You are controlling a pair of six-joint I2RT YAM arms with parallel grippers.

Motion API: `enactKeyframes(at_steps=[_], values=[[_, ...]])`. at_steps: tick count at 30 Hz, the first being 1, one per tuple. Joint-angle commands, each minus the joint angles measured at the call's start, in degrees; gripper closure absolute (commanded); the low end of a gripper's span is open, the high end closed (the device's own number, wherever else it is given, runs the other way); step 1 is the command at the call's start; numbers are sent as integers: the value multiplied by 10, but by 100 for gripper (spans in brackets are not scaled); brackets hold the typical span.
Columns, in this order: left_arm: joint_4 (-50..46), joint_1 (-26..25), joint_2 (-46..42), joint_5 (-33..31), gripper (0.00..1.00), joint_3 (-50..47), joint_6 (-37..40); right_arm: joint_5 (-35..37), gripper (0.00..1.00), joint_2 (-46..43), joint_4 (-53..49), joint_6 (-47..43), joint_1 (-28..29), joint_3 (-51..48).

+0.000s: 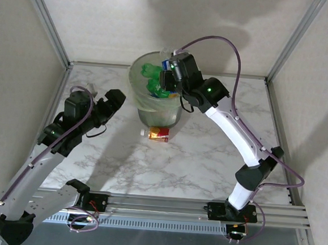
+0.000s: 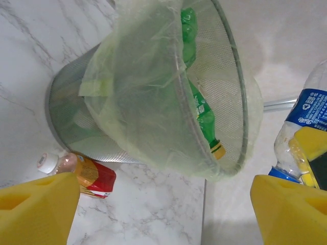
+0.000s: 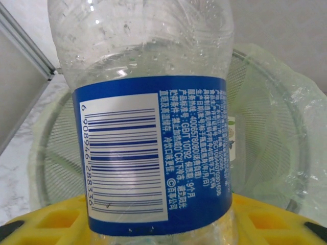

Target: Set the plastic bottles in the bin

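Inside, the bin holds green bottles; right tool pinches a clear bottle above, left tool spread.

Barcode 6 908946 288336 on the blue label of the clear bottle (fine white Chinese print beside it)

Tabletop: white marble pattern, grey veining. Standing upright on it, below the right gripper and just ahead-right of the left gripper: bin, grey mesh wall, pale green liner folded over rim. Lying on its side at the bin's foot, on the left gripper's near side of it: red-labelled bottle, white cap toward the left gripper. Touching the mesh or just beside it, cannot tell.
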Motion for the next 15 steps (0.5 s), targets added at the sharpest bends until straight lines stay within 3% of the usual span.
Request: enactKeyframes(at_steps=[1, 10, 15], values=[[-15, 5, -5, -32, 14, -3, -8, 5, 52, 12, -1, -22, -12, 25], [-22, 9, 11, -56, 15, -4, -7, 39, 50, 61, -20, -44, -22, 70], [-28, 24, 17, -58, 14, -1, 0, 57, 38, 95, -36, -47, -35, 107]])
